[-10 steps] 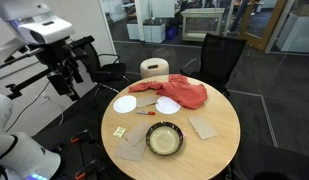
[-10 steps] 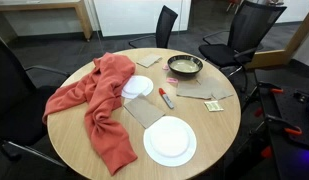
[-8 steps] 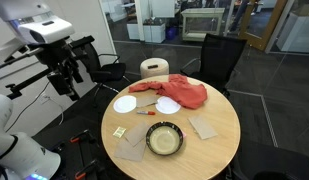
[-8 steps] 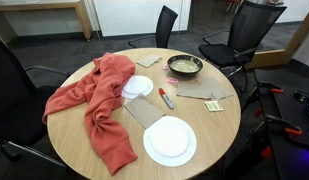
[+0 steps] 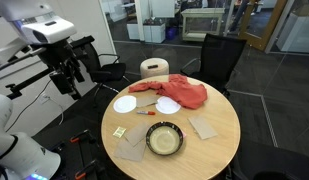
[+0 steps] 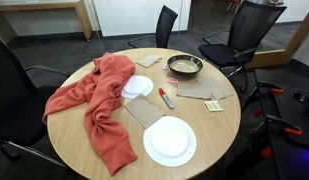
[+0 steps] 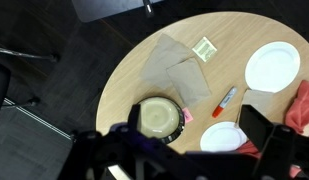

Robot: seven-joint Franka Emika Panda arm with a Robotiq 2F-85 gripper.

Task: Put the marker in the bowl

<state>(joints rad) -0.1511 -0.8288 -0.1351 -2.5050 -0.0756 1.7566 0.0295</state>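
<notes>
Marker (image 6: 166,98): lay mid-way across the desk (image 6: 222,135)
Bowl (image 6: 184,66): near the desk edge
Gripper (image 5: 67,88): spread, empty, beyond the edge

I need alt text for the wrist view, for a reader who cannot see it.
Seen from above, a red marker lies on a round wooden table near a bowl, two white plates, brown napkins and red cloth. The blurred tool fills the bottom edge.

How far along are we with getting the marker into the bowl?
Nothing done: the marker lies on the table, outside the bowl. The gripper hangs open and empty, away from the table. Left: reach, grasp, carry and drop it in.
</notes>
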